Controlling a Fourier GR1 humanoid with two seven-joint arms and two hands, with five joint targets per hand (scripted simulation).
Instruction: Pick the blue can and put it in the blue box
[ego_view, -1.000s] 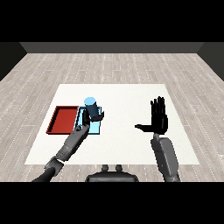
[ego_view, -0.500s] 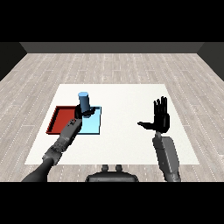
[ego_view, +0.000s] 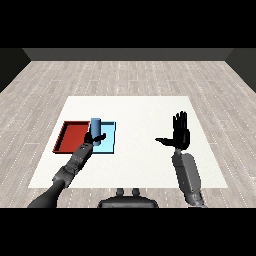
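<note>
White table (ego_view: 140, 165) | blue can (ego_view: 95, 128) upright over blue tray (ego_view: 109, 144) | red tray (ego_view: 73, 136)

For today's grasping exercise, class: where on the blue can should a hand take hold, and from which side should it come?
Grip the blue can round its curved side wall, about mid-height, coming from the near left. It stands upright over the light blue tray, a plain cylinder, so curled fingers wrap it evenly. The left hand already curls round its lower part from that side; the open right hand is far off.
</note>
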